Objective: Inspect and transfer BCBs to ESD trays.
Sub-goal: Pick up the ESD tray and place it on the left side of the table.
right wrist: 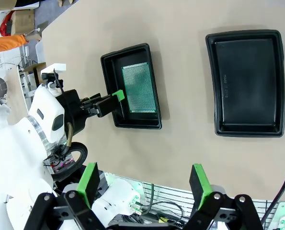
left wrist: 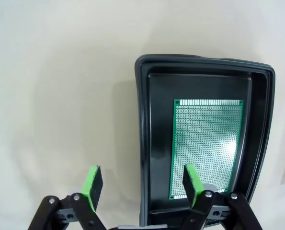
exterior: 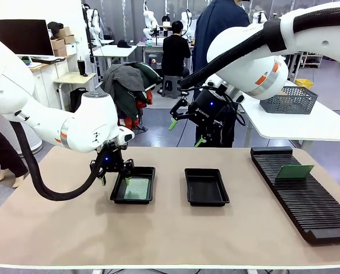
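Spread left gripper [left wrist: 142, 184] straddles rim of ESD tray [left wrist: 141, 120] holding BCB [left wrist: 207, 143]; right gripper [right wrist: 144, 184] spread

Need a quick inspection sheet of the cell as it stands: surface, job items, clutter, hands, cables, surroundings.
Surface: beige table top, no spills seen.
Job's things: left tray holds one green board lying flat; right tray is empty; a second board stands in the black rack.
Clutter: nothing seen.
Hands: left hand open, low over the left tray's rim; right hand open, raised, holding nothing.
Cables: black hose along the left arm, another along the right arm.
Surroundings: person standing at the far side; grey wire basket on a white side table.
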### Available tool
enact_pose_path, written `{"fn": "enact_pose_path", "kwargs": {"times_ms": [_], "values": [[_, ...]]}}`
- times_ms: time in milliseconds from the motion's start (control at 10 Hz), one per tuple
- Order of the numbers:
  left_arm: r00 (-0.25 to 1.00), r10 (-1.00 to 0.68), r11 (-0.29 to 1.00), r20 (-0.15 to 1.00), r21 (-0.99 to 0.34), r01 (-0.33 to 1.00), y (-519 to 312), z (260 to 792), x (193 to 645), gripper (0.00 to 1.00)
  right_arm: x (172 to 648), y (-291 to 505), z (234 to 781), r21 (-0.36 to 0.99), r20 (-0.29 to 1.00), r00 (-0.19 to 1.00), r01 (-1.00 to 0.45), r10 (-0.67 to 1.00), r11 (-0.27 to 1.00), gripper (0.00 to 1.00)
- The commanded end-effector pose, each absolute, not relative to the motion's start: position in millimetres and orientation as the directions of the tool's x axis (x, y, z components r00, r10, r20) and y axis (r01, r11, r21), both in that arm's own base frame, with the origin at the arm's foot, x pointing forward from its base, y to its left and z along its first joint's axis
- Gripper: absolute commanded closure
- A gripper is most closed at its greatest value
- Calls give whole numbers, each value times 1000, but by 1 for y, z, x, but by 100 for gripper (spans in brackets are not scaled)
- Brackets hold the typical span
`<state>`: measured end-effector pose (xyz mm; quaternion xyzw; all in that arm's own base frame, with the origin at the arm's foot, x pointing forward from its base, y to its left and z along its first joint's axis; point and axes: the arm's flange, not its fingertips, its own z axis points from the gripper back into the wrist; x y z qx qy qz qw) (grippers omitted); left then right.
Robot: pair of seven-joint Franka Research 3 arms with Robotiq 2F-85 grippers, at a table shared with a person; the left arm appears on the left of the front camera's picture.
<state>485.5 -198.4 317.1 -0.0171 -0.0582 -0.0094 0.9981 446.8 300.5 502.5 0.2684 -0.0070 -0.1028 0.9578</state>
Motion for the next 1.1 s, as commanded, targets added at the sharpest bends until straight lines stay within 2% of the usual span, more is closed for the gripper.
{"fn": "enact_pose_path", "kwargs": {"times_ms": [0,100,200,300,400,500,600,700,800,900,1000], "values": [[994,-26,999,103,-17,28,-197,314,491,11,447,301,502,513,-51,977,204,-207,834,0],[994,-21,999,109,-24,24,-197,314,491,19,447,301,502,513,-51,977,204,-207,834,0],[994,-20,999,107,-36,24,-197,313,491,19,447,301,502,513,-51,977,204,-207,834,0],[994,-24,999,106,-43,29,-197,312,491,28,447,301,502,513,-51,977,204,-207,834,0],[994,-25,999,105,-46,30,-197,310,492,26,447,301,502,513,-51,977,204,-207,834,0],[994,-24,998,104,-50,30,-198,309,492,37,447,301,502,513,-51,977,204,-207,834,0],[994,-31,998,108,-48,36,-199,309,491,35,447,301,502,513,-51,977,204,-207,834,0],[994,-29,998,108,-45,34,-199,308,492,46,447,301,502,513,-51,977,204,-207,834,0],[994,-30,998,107,-47,35,-199,308,492,44,447,301,502,513,-51,977,204,-207,834,0],[994,-28,998,110,-44,33,-200,308,492,55,447,301,502,513,-51,977,204,-207,834,0],[993,-29,998,117,-46,34,-200,310,492,53,447,301,502,513,-51,977,204,-207,834,0]]}}
